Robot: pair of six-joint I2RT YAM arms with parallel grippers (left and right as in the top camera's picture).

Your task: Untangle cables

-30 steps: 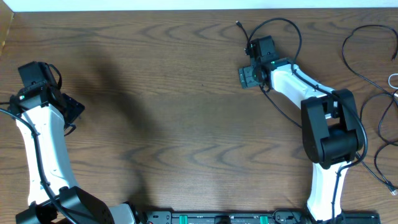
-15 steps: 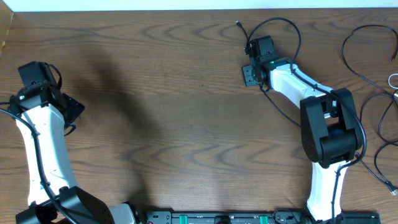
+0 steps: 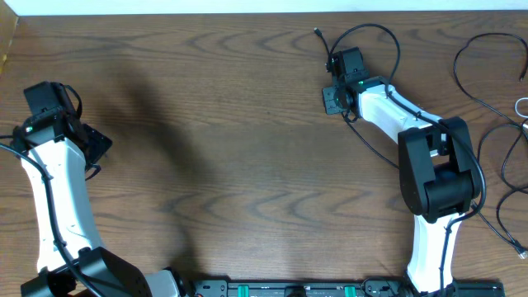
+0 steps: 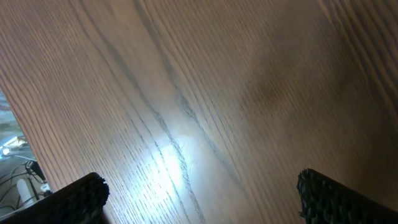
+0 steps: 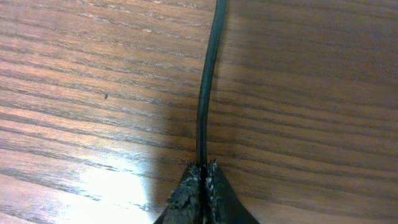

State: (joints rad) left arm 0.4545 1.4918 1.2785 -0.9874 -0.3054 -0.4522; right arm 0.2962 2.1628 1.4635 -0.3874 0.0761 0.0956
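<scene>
A thin black cable [image 5: 208,81] runs down the wood straight into my right gripper [image 5: 202,169], whose fingertips are shut on it. From above, my right gripper [image 3: 332,97] sits at the table's far middle. That black cable [image 3: 371,27] pokes out behind it and ends in a small plug [image 3: 316,31]. More black cables [image 3: 477,51] lie loose at the far right, with a bit of white cable [image 3: 522,106] at the edge. At the left side my left gripper [image 3: 94,145] stands apart from all cables. In its wrist view the left gripper [image 4: 202,199] is open over bare wood.
The brown wooden table [image 3: 231,148] spans the view, with a pale back edge [image 3: 165,7]. The right arm's elbow [image 3: 437,173] stands between the held cable and the loose ones. A black rail [image 3: 297,289] runs along the front edge.
The right gripper's jaws have closed onto the black cable; a second ago they stood open around it. Neither arm has shifted noticeably.
</scene>
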